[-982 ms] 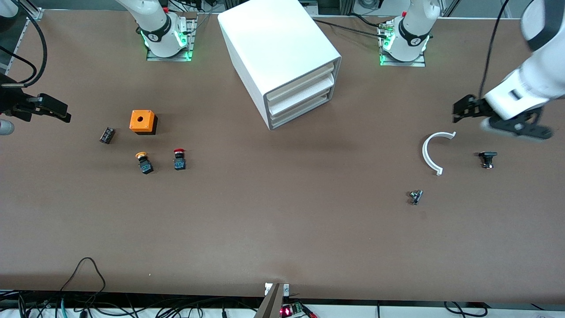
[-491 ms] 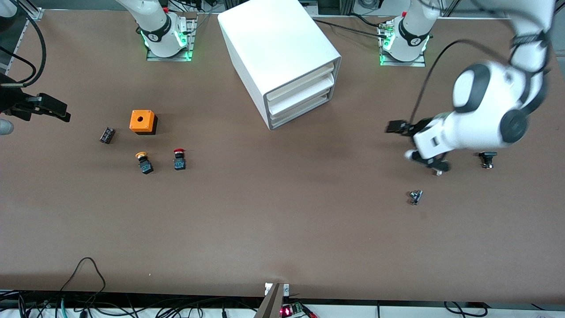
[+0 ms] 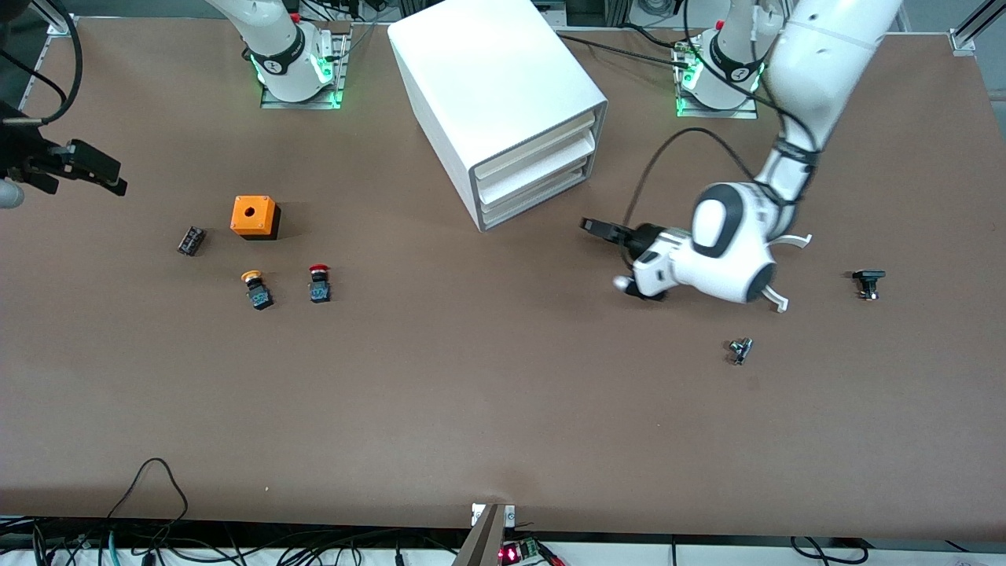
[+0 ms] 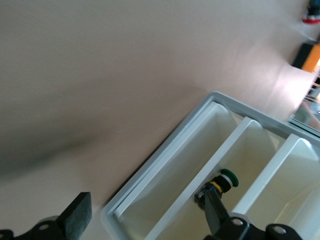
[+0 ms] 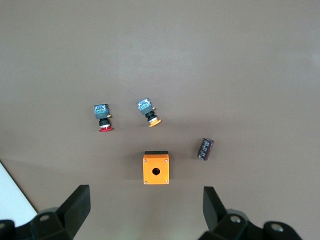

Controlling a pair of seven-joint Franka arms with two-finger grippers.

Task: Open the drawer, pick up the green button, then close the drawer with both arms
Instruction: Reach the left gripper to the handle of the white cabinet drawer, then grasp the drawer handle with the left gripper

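Both arms are glossy white, built of rounded tubular links. The left arm (image 3: 794,94) runs from the upper right of the front view; its wrist housing is a bulbous white shell with dark oval joint caps, and a thin black cable loops from the forearm to the wrist. Each base wears a black collar band with a small white mark, sits on a metal plate, and glows green at its foot. The left gripper (image 3: 603,229) is black with blocky matte fingers (image 4: 76,215) and round screw heads. The right gripper (image 3: 82,169), at the upper left edge, is also black, trailing black cables.
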